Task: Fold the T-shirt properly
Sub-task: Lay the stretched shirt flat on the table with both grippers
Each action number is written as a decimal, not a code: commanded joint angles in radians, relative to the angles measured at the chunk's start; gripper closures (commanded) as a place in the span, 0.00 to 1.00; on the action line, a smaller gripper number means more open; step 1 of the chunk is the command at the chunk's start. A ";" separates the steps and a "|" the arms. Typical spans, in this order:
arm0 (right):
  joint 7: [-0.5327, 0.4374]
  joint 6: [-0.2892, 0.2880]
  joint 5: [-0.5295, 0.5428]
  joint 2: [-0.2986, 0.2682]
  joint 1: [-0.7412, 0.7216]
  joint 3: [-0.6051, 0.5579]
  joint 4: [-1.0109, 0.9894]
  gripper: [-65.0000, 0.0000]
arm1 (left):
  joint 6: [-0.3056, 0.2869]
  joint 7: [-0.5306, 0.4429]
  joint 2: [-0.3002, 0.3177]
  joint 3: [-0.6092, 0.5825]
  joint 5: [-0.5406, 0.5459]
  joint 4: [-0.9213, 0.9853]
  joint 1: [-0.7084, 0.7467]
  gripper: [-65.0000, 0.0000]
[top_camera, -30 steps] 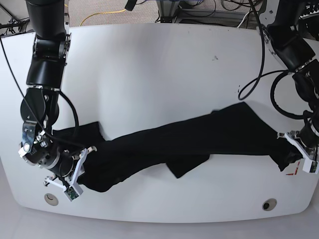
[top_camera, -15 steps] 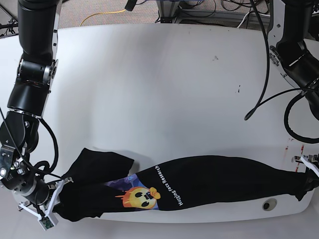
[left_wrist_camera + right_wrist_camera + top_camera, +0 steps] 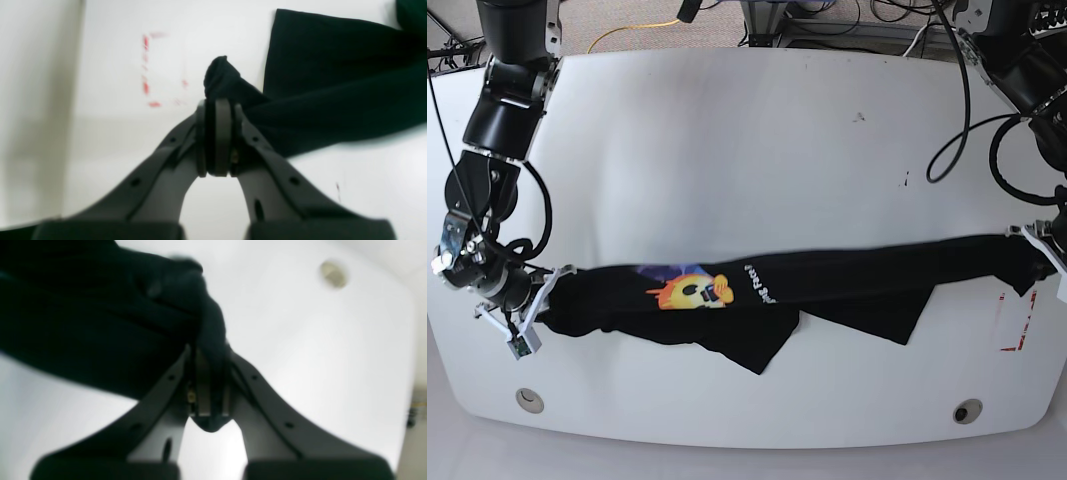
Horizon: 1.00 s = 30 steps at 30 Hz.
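The black T-shirt (image 3: 847,285) is stretched in a long band across the front of the white table (image 3: 747,140), its orange and purple print (image 3: 689,293) facing up near the left end. My left gripper (image 3: 1039,247) at the right edge is shut on one end of the shirt; the left wrist view shows its fingertips (image 3: 217,110) pinching a bunch of black cloth (image 3: 333,80). My right gripper (image 3: 539,305) at the left edge is shut on the other end; the right wrist view shows it (image 3: 208,360) clamped on the cloth (image 3: 83,316).
Red tape marks (image 3: 1017,330) lie on the table near the right front corner and show in the left wrist view (image 3: 148,70). Two round holes (image 3: 967,411) (image 3: 526,399) sit near the front edge. Cables (image 3: 967,150) hang by the arm on the right.
Both grippers have carried the shirt back from the front edge toward the table's middle. The shirt is pulled straighter, and the print has shifted left and up.
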<state>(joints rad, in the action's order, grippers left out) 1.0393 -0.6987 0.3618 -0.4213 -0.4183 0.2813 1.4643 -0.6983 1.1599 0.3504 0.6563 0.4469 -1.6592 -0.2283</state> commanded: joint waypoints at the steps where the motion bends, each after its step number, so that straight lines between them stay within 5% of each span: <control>1: -0.027 0.001 0.015 0.014 0.055 0.052 0.020 1.00 | 0.000 -0.018 0.020 0.018 0.002 -0.016 0.050 1.00; 14: -0.027 0.001 0.015 0.121 0.364 0.190 0.071 1.00 | 0.000 -0.128 0.012 0.043 -0.004 -0.017 0.309 1.00; 18: -0.026 0.001 0.015 0.147 0.434 0.207 0.138 0.92 | 0.000 -0.151 0.012 0.038 -0.004 -0.017 0.358 1.00; 30: -0.026 0.001 0.015 0.187 0.531 0.232 0.299 0.26 | 0.000 -0.194 -0.007 0.035 -0.006 -0.016 0.430 1.00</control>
<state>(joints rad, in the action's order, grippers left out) 1.0332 -0.6971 0.3637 -0.2150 0.1310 0.5091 1.7012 -0.6975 0.9928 0.3237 0.6861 0.4282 -1.6585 0.2085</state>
